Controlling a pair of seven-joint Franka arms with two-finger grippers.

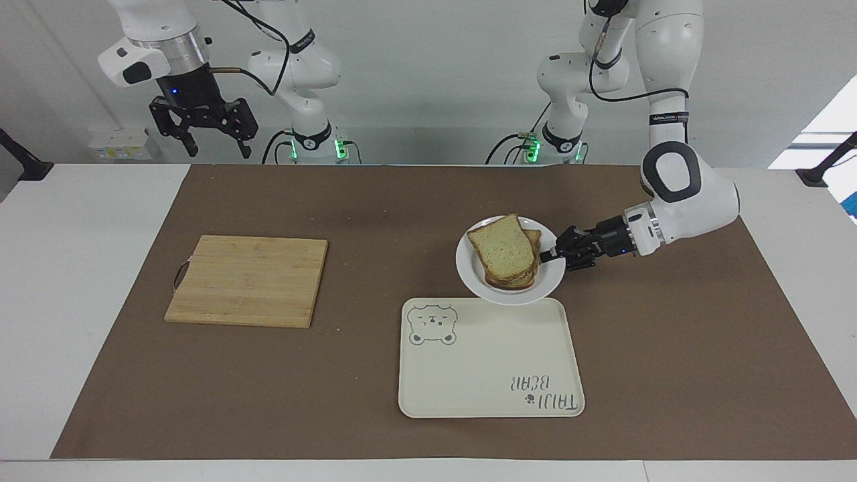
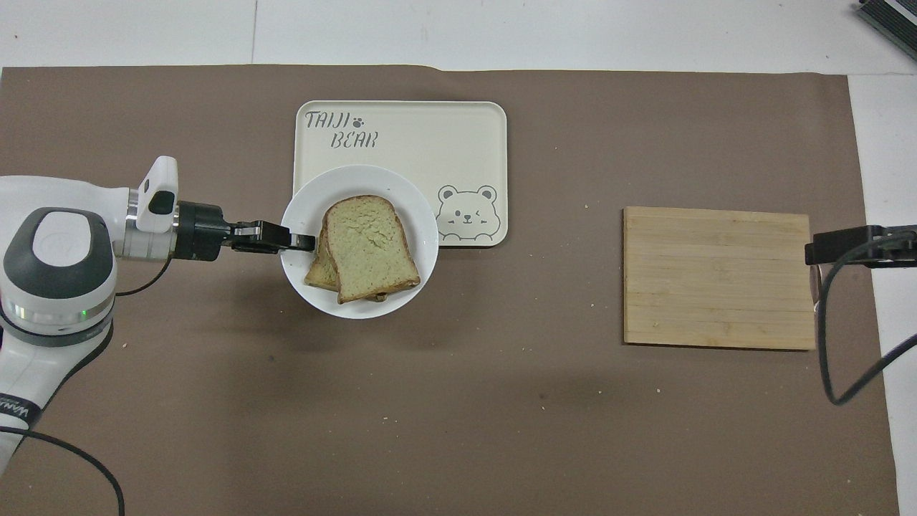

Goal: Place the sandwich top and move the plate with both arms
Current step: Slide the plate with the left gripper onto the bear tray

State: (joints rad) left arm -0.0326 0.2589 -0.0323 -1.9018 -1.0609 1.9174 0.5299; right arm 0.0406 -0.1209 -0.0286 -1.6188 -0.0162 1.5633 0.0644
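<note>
The small white plate (image 1: 470,266) carries a stacked sandwich, with the plain sandwich top (image 1: 502,249) lying on the stack. My left gripper (image 1: 549,255) is shut on the plate's rim, on the side toward the left arm's end, and holds it in the air. The plate hangs over the edge of the cream tray (image 1: 482,375) nearest the robots. In the overhead view the plate (image 2: 424,223), the bread (image 2: 369,244) and the left gripper (image 2: 304,242) also show. My right gripper (image 1: 216,150) is open and empty. It waits high over the right arm's end of the table.
A wooden cutting board (image 1: 248,280) lies on the brown mat toward the right arm's end; it also shows in the overhead view (image 2: 716,276). The tray (image 2: 401,136) bears a bear drawing and lettering. Crumbs are scattered on the mat.
</note>
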